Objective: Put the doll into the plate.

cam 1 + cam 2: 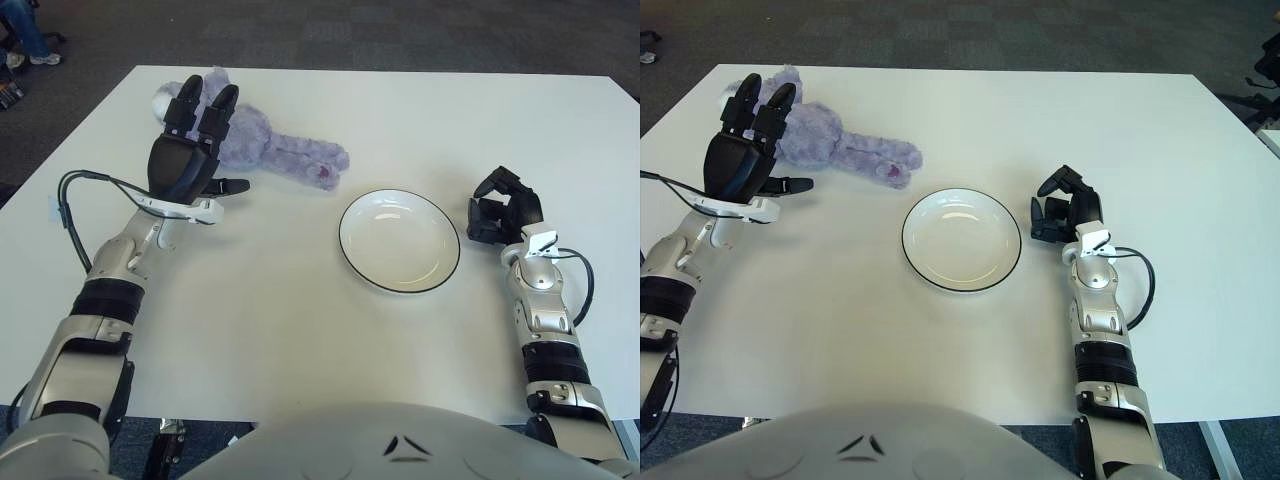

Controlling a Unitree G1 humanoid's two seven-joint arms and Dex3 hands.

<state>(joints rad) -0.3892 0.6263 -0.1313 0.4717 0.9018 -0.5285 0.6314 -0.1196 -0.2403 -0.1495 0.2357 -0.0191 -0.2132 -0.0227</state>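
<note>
Currently your left hand (190,150), fingers spread and empty, shows over the doll (262,142) for a grasp; the plate (399,240) waits right of the doll, the right hand (504,214) curled idle beyond.

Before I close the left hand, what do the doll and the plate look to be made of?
Doll: soft lavender plush, with a fuzzy, matted pile and limp, floppy limbs. Plate: hard and glossy white with a thin dark rim line, likely glazed ceramic, though melamine would look alike. The left hand is open in front of the doll's head; the right hand shows right of the plate.
</note>
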